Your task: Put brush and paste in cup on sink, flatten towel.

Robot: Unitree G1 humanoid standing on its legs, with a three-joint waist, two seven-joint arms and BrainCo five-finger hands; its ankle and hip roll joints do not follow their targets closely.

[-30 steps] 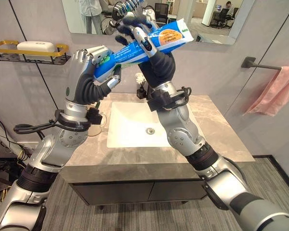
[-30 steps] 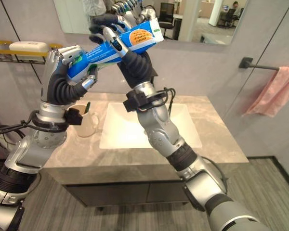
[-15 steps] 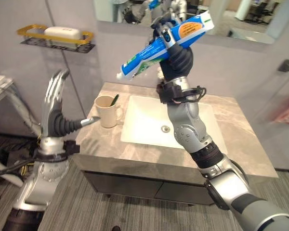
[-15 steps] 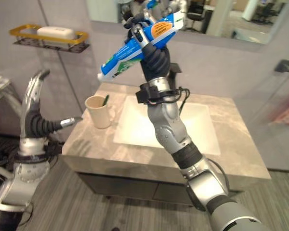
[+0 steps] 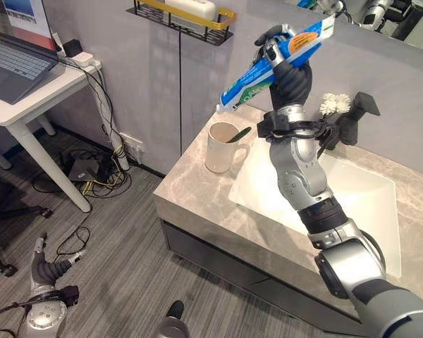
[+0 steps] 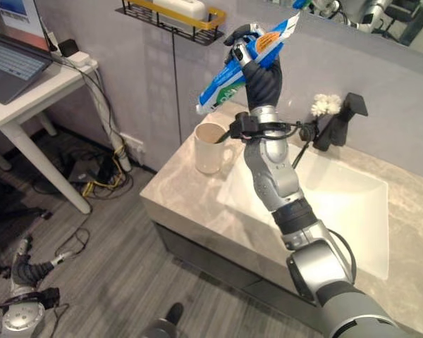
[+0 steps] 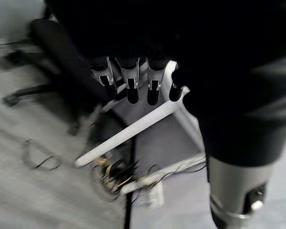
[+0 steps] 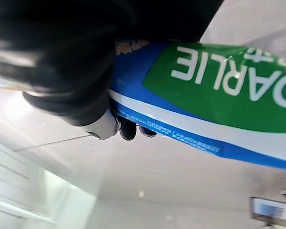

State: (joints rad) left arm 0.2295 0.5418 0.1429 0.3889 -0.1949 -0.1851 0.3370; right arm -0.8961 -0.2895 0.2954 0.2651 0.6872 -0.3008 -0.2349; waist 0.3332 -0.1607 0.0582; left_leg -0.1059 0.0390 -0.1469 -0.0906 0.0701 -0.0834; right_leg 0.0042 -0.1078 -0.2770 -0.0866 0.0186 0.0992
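Blue toothpaste tube (image 5: pixel 275 63) sat clenched in the right hand (image 5: pixel 290 74), high above the cup (image 5: pixel 220 147) near the desk's (image 5: pixel 197 183) left edge; left hand (image 7: pixel 133 81) hung low, fingers relaxed.

A cream ceramic mug (image 5: pixel 222 146) stands on the grey marble countertop (image 5: pixel 197 186), left of the white rectangular sink basin (image 5: pixel 366 204). A black faucet (image 5: pixel 352 120) rises behind the basin, and a white desk (image 5: pixel 35 88) stands far left.

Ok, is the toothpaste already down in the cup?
No: the right hand holds the toothpaste tube up in the air above the cup, which stands on the counter beside the sink.
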